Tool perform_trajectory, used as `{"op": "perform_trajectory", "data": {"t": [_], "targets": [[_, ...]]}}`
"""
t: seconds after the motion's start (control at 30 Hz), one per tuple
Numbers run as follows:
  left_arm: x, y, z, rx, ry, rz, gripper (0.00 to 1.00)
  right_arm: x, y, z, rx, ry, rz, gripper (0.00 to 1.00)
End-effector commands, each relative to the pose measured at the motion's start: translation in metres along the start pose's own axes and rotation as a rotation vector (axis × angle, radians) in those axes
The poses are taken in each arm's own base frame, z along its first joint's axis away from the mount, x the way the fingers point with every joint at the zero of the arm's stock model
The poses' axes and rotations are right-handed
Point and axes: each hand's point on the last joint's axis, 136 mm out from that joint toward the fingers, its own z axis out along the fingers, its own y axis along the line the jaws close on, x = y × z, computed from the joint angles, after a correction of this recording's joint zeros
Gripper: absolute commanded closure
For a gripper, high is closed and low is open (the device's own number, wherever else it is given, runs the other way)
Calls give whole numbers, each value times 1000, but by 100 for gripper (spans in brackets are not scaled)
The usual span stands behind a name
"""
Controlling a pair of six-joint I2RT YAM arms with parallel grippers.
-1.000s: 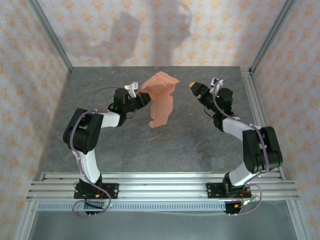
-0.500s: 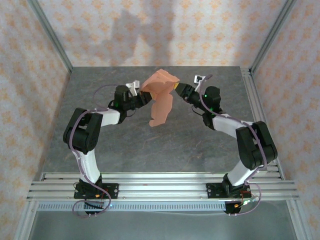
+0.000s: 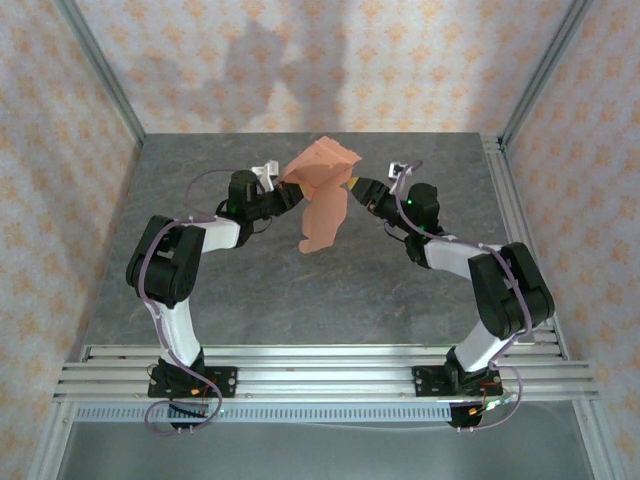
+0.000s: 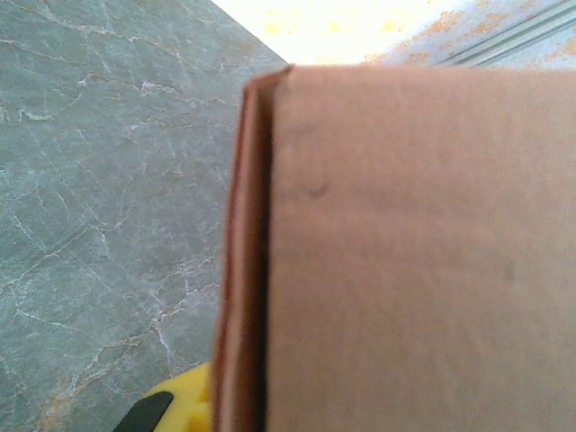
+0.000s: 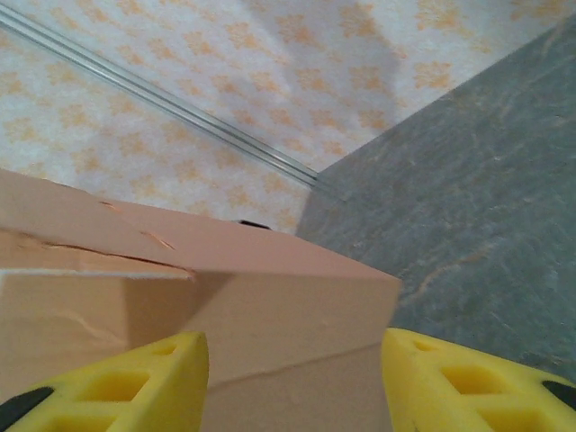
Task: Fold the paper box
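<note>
Over table, bent left arm holds paper box.

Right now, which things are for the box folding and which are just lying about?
For the job: paper box, left pincer gripping it, right pincer open just short of it.
Just there: grey table, metal rails, patterned walls.

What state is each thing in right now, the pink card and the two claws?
paper box: partly folded, held up in the air, one long flap hanging down.
left gripper: shut on the paper box at its upper edge.
right gripper: open, jaws just short of the paper box.
</note>
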Motion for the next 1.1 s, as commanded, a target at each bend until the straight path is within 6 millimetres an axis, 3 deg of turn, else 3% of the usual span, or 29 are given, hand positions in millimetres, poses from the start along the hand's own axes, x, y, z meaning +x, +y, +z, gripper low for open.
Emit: {"op": "perform_trajectory", "data": {"t": [0.0, 0.4, 0.7, 1.07], "targets": [[-12, -14, 2, 32, -16, 39, 100, -20, 38, -9, -89, -81, -118, 47], [-7, -15, 0, 33, 2, 72, 100, -13, 55, 8, -138, -32, -104, 48], [-2, -15, -2, 17, 15, 97, 100, -7, 34, 22, -67, -8, -47, 70], [-7, -16, -2, 10, -5, 101, 100, -1, 21, 22, -16, 14, -30, 76]]}}
